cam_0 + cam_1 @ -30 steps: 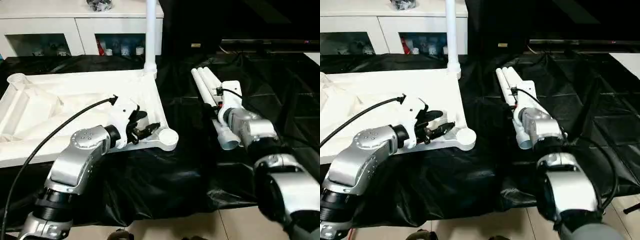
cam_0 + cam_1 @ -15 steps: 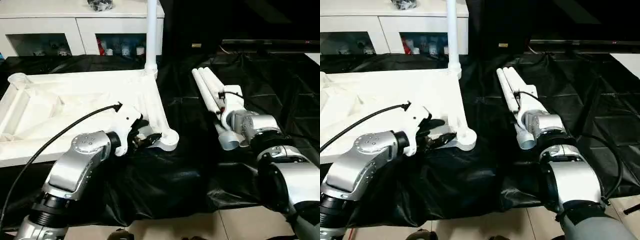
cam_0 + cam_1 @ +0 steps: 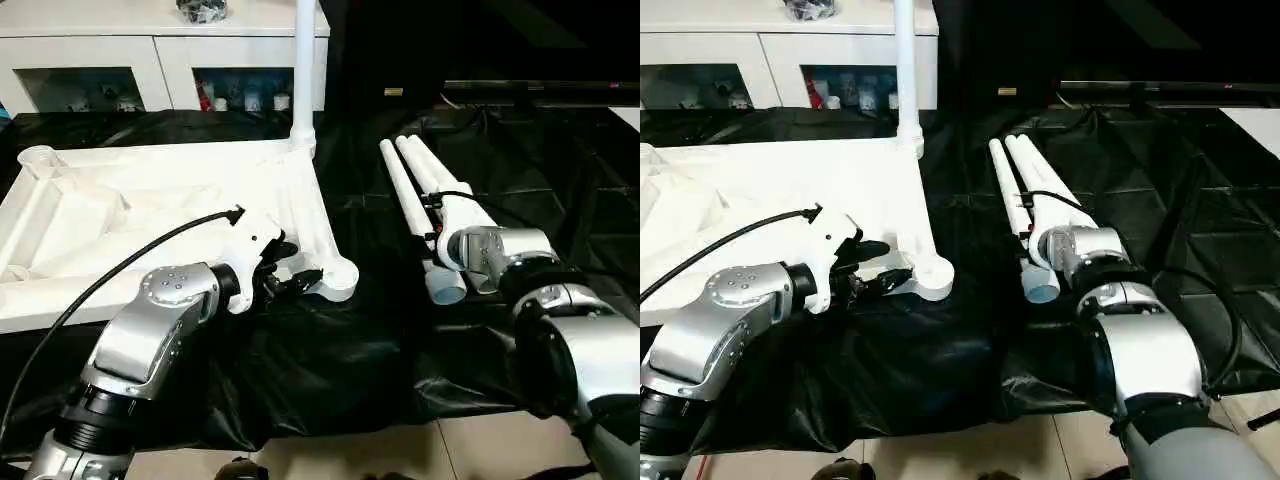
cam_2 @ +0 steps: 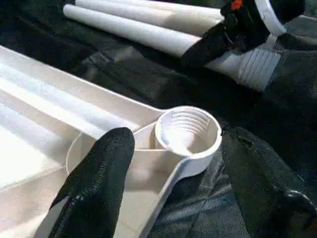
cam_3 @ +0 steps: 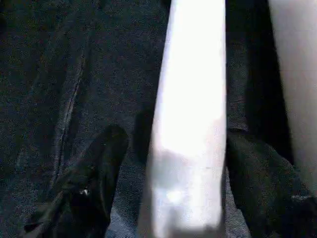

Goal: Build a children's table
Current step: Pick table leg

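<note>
The children's table top [image 3: 150,200] lies upside down on the black cloth, ribbed side up. One white leg [image 3: 303,60] stands upright in its far right corner socket. My left gripper [image 4: 181,144] is open, its black fingers [image 4: 99,188] on either side of the empty near right corner socket [image 3: 337,279]. More white legs [image 3: 410,170] lie side by side on the cloth to the right. My right gripper [image 5: 178,148] is open low over them, one leg [image 5: 190,124] between its fingers, with a dark gap on one side.
A white cabinet [image 3: 150,50] with glass doors stands behind the table top. The black cloth [image 3: 350,360] covers the work area, and light floor tiles [image 3: 400,450] show at its near edge. A black cable [image 3: 130,260] runs along my left forearm.
My left gripper barely moved beside the table top's near right corner socket. My right wrist turned and settled lower over the lying legs, which shifted slightly left.
</note>
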You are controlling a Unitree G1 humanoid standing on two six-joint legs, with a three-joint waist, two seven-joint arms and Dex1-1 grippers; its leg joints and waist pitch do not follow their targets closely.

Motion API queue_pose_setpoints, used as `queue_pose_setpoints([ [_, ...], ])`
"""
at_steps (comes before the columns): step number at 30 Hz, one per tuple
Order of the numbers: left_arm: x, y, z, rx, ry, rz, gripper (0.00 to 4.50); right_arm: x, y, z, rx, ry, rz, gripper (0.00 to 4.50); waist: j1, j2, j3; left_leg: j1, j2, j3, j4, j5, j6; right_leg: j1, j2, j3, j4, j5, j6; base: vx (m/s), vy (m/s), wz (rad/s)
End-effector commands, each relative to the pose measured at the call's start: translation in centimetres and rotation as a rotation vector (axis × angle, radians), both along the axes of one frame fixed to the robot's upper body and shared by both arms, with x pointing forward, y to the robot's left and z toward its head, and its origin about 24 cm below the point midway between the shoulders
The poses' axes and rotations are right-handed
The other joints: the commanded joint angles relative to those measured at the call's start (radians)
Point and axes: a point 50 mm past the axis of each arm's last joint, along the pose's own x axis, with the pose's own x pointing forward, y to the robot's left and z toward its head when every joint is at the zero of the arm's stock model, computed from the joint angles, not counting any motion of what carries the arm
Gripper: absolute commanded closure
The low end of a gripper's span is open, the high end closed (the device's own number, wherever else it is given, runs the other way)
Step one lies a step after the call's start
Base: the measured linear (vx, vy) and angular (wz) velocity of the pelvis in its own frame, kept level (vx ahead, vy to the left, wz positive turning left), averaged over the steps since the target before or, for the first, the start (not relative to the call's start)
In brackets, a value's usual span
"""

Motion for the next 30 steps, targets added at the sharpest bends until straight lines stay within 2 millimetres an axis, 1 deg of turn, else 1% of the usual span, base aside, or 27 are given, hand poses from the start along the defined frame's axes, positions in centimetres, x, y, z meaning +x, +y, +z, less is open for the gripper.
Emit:
queue_pose_setpoints([
  [1, 0.0, -0.3, 0.7, 0.004, -0.020, -0.021, 1.20, 0.1, 0.2, 0.4, -0.010, 0.018, 0.021, 1.44, 0.001, 0.002, -0.080, 0.026, 0.027, -0.016, -0.061, -0.302, -0.042, 0.038, -0.051, 0.029, -0.066, -0.240, -0.188, 0.000, 0.000, 0.00],
  [2, -0.1, -0.3, 0.7, 0.005, -0.020, -0.022, 1.20, 0.0, 0.2, 0.3, -0.009, 0.025, 0.026, 1.51, 0.001, 0.000, -0.080, 0.026, 0.027, -0.015, -0.061, -0.298, -0.041, 0.039, -0.051, 0.029, -0.066, -0.240, -0.188, 0.000, 0.000, 0.00],
  [4, -0.2, -0.2, 0.7, 0.007, -0.020, -0.025, 1.20, -0.1, 0.2, 0.1, -0.009, 0.035, 0.030, 1.54, 0.002, 0.001, -0.079, 0.025, 0.028, -0.015, -0.061, -0.293, -0.040, 0.038, -0.052, 0.029, -0.066, -0.245, -0.186, 0.000, 0.000, 0.00],
  [5, -0.2, -0.2, 0.7, 0.007, -0.020, -0.026, 1.20, -0.1, 0.3, 0.1, -0.009, 0.037, 0.031, 1.78, 0.002, 0.002, -0.080, 0.026, 0.028, -0.016, -0.061, -0.289, -0.041, 0.038, -0.053, 0.029, -0.065, -0.241, -0.187, 0.000, 0.000, 0.00],
  [6, -0.2, -0.2, 0.7, 0.007, -0.020, -0.029, 1.20, -0.1, 0.3, 0.0, -0.007, 0.039, 0.032, 1.78, 0.003, 0.002, -0.080, 0.026, 0.028, -0.015, -0.060, -0.286, -0.041, 0.038, -0.053, 0.030, -0.065, -0.237, -0.187, 0.000, 0.000, 0.00],
  [7, -0.2, -0.3, 0.7, 0.008, -0.020, -0.034, 1.20, -0.2, 0.2, 0.0, -0.005, 0.041, 0.031, 1.95, 0.003, 0.002, -0.080, 0.025, 0.028, -0.015, -0.060, -0.283, -0.040, 0.038, -0.052, 0.029, -0.065, -0.232, -0.189, 0.000, 0.000, 0.00],
  [8, -0.3, -0.3, 0.8, 0.008, -0.020, -0.038, 1.20, -0.2, 0.2, -0.1, -0.004, 0.044, 0.030, 1.95, 0.002, 0.002, -0.080, 0.025, 0.028, -0.015, -0.060, -0.284, -0.040, 0.038, -0.052, 0.029, -0.065, -0.234, -0.189, 0.000, 0.000, 0.00],
  [13, -0.4, -0.5, 0.9, 0.007, -0.015, -0.075, 1.20, -0.3, 0.1, -0.4, 0.012, 0.054, 0.022, 2.43, 0.003, 0.003, -0.079, 0.026, 0.027, -0.015, -0.061, -0.298, -0.045, 0.037, -0.052, 0.029, -0.066, -0.252, -0.187, 0.000, 0.000, 0.00],
  [14, -0.5, -0.6, 0.9, 0.009, -0.014, -0.082, 1.20, -0.4, 0.1, -0.5, 0.015, 0.057, 0.019, 2.47, 0.005, -0.002, -0.079, 0.027, 0.028, -0.015, -0.061, -0.298, -0.044, 0.037, -0.053, 0.029, -0.066, -0.261, -0.184, 0.000, 0.000, 0.00],
  [16, -0.5, -0.7, 0.9, 0.008, -0.013, -0.087, 1.20, -0.4, 0.0, -0.6, 0.030, 0.058, 0.005, 2.59, 0.005, -0.003, -0.079, 0.026, 0.028, -0.015, -0.061, -0.297, -0.045, 0.036, -0.053, 0.029, -0.066, -0.264, -0.182, 0.000, 0.000, 0.00],
  [18, -0.4, -0.7, 1.1, -0.004, -0.026, -0.074, 1.20, -0.4, 0.1, -0.6, 0.042, 0.052, -0.009, 2.65, 0.004, -0.001, -0.079, 0.027, 0.028, -0.015, -0.062, -0.304, -0.048, 0.036, -0.053, 0.029, -0.067, -0.264, -0.180, 0.000, 0.000, 0.00],
  [19, -0.1, -0.6, 1.3, -0.027, -0.047, -0.041, 1.20, -0.3, 0.1, -0.5, 0.058, 0.039, -0.025, 2.65, 0.004, 0.008, -0.079, 0.027, 0.028, -0.017, -0.061, -0.307, -0.051, 0.035, -0.053, 0.029, -0.065, -0.262, -0.179, 0.000, 0.000, 0.00],
  [20, 0.2, -0.5, 1.6, -0.047, -0.063, -0.011, 1.20, -0.2, 0.2, -0.4, 0.069, 0.028, -0.037, 2.65, -0.002, 0.021, -0.078, 0.028, 0.026, -0.016, -0.062, -0.328, -0.061, 0.034, -0.048, 0.029, -0.070, -0.251, -0.178, 0.000, 0.000, 0.00],
  [21, 0.3, -0.5, 1.6, -0.049, -0.064, -0.008, 1.20, -0.2, 0.2, -0.4, 0.069, 0.027, -0.038, 2.65, -0.002, 0.013, -0.079, 0.029, 0.026, -0.016, -0.061, -0.331, -0.061, 0.035, -0.048, 0.029, -0.070, -0.244, -0.181, 0.000, 0.000, 0.00],
  [22, 0.9, -0.5, 1.9, -0.085, -0.081, 0.037, 1.20, 0.1, 0.4, 0.1, 0.106, -0.011, -0.069, 2.65, 0.002, 0.022, -0.081, 0.029, 0.025, -0.019, -0.061, -0.332, -0.062, 0.037, -0.050, 0.028, -0.065, -0.238, -0.185, 0.000, 0.000, 0.00],
  [23, 1.5, -0.6, 2.2, -0.104, -0.105, 0.072, 1.20, 0.4, 0.4, 0.4, 0.140, -0.036, -0.093, 2.66, -0.001, 0.016, -0.080, 0.028, 0.024, -0.017, -0.060, -0.336, -0.060, 0.037, -0.048, 0.028, -0.068, -0.236, -0.185, 0.000, 0.000, 0.00],
  [24, 1.9, -0.7, 2.3, -0.115, -0.116, 0.096, 1.20, 0.5, 0.4, 0.6, 0.154, -0.057, -0.104, 2.66, 0.001, 0.014, -0.081, 0.031, 0.023, -0.017, -0.059, -0.342, -0.057, 0.037, -0.049, 0.028, -0.070, -0.244, -0.183, 0.000, 0.000, 0.00],
  [25, 2.2, -0.8, 2.5, -0.126, -0.127, 0.119, 1.20, 0.6, 0.4, 0.8, 0.167, -0.078, -0.115, 2.66, 0.000, 0.015, -0.081, 0.029, 0.023, -0.018, -0.060, -0.339, -0.054, 0.038, -0.049, 0.028, -0.070, -0.243, -0.181, 0.000, 0.000, 0.00],
  [26, 2.8, -0.9, 2.8, -0.147, -0.147, 0.159, 1.20, 0.9, 0.5, 1.2, 0.203, -0.127, -0.135, 2.66, 0.002, 0.008, -0.083, 0.028, 0.024, -0.018, -0.059, -0.327, -0.051, 0.040, -0.050, 0.027, -0.070, -0.236, -0.179, 0.000, 0.000, 0.00],
  [27, 2.8, -0.9, 2.8, -0.147, -0.147, 0.159, 1.20, 0.9, 0.5, 1.2, 0.203, -0.127, -0.135, 2.66, 0.003, 0.009, -0.083, 0.028, 0.024, -0.017, -0.059, -0.323, -0.046, 0.040, -0.051, 0.028, -0.071, -0.233, -0.177, 0.000, 0.000, 0.00],
  [28, 2.9, -0.9, 2.9, -0.154, -0.154, 0.165, 1.20, 1.0, 0.6, 1.3, 0.212, -0.133, -0.135, 2.66, 0.003, 0.010, -0.085, 0.027, 0.026, -0.019, -0.059, -0.307, -0.045, 0.041, -0.052, 0.026, -0.066, -0.218, -0.182, 0.000, 0.000, 0.00],
  [29, 3.7, -1.4, 3.8, -0.217, -0.187, 0.204, 1.20, 1.3, 1.0, 2.1, 0.295, -0.224, -0.122, 2.66, 0.002, 0.008, -0.083, 0.023, 0.023, -0.016, -0.059, -0.294, -0.034, 0.042, -0.049, 0.027, -0.069, -0.203, -0.184, 0.000, 0.000, 0.00],
  [30, 4.1, -1.8, 4.2, -0.255, -0.185, 0.214, 1.20, 1.4, 1.3, 2.7, 0.342, -0.296, -0.104, 2.66, 0.007, 0.023, -0.086, 0.027, 0.024, -0.014, -0.056, -0.296, -0.032, 0.041, -0.049, 0.028, -0.072, -0.172, -0.175, 0.000, 0.000, 0.00],
])
